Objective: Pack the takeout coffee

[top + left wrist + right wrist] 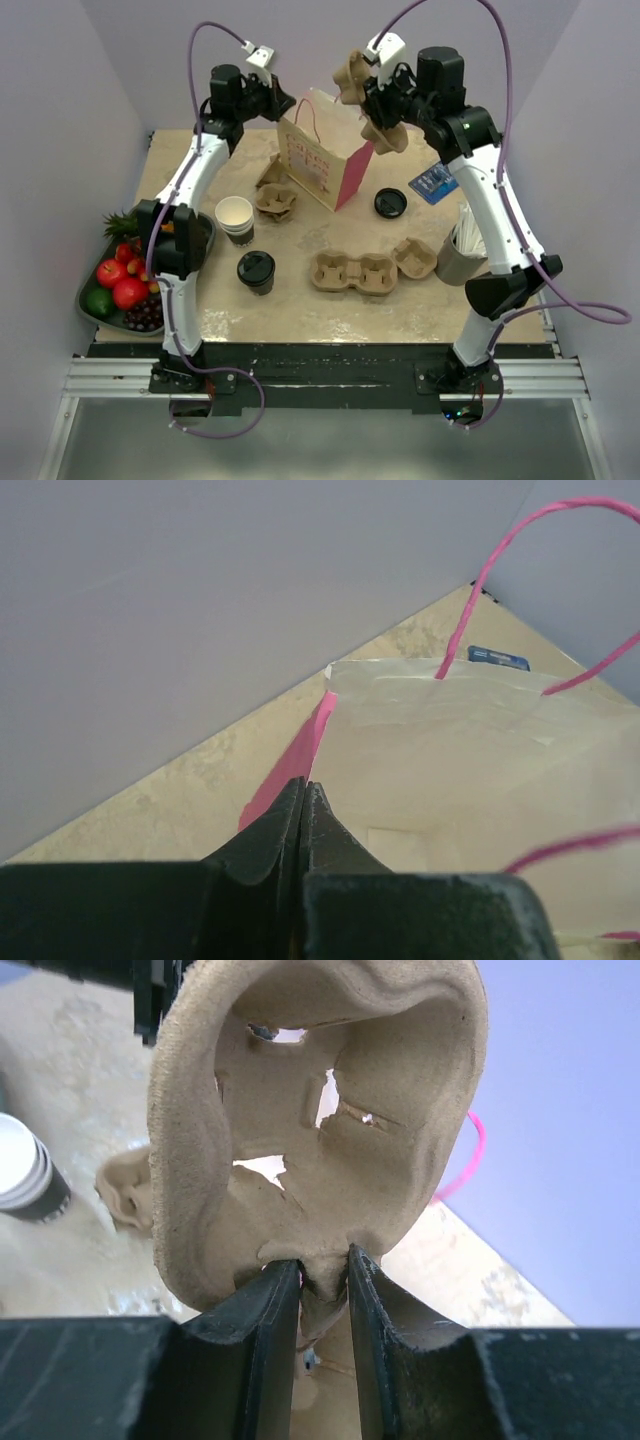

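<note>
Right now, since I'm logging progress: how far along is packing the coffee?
Done: nothing packed. In hand: left gripper pinches the paper bag at its rim; right gripper holds a pulp carrier raised near its top. Left: the lidded coffee stands on the table, untouched.

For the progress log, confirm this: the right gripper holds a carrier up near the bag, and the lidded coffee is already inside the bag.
Not quite. The coffee is not in the bag. The top view shows it standing on the table, nearer the arms than the bag. The rest holds: the right gripper holds a carrier up near the bag.
</note>
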